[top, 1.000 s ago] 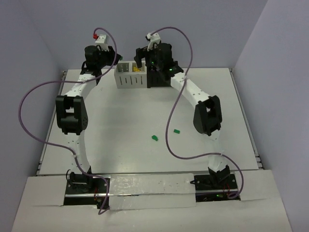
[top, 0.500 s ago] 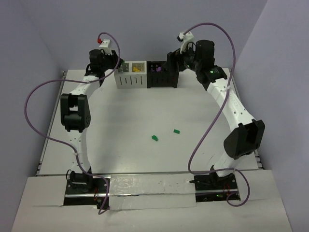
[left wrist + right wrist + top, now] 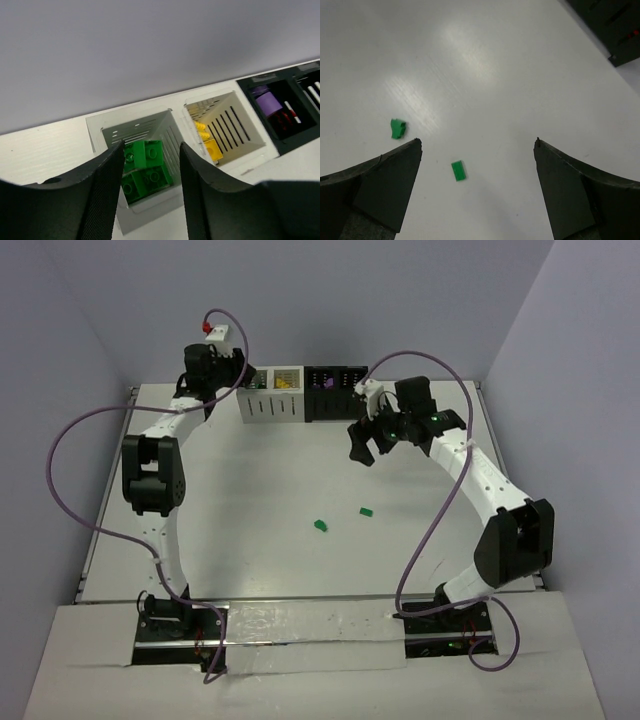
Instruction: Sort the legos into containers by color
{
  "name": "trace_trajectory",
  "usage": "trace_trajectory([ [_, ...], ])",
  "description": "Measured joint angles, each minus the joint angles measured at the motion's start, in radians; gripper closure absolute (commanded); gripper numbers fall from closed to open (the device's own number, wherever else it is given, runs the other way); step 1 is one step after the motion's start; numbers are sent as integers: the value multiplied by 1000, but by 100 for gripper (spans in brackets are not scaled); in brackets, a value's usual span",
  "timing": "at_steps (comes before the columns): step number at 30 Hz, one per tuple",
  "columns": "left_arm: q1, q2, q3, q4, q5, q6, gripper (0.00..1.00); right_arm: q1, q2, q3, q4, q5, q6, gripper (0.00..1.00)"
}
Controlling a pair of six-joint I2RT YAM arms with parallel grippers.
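The black unit (image 3: 295,140) is cut by the left wrist view's right edge; from above, at the far edge of the table (image 3: 250,490), its contents are too small to tell.

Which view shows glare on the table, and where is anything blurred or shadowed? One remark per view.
Right wrist: a bright glare patch on the white table, both green legos sharp. Left wrist: the fingers dark and shaded, the green stack in the white bin crisp. Top external: even light, faint shadows under the arms.
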Motion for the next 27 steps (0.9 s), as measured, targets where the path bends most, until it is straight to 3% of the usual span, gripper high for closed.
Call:
trace_trajectory([
  [5, 0, -104, 9, -58, 41, 16, 44, 21, -44, -61, -85, 32, -90, 11],
  [11, -1, -294, 3, -147, 162, 69, 43, 81, -40, -89, -192, 69, -188, 13],
  [20, -19, -658, -325, -304, 433, 274, 43, 120, -14, -165, -239, 131, -219, 18],
  [27, -24, -775, -573, -380, 489, 307, 43, 144, 73, -233, -208, 216, -199, 24],
])
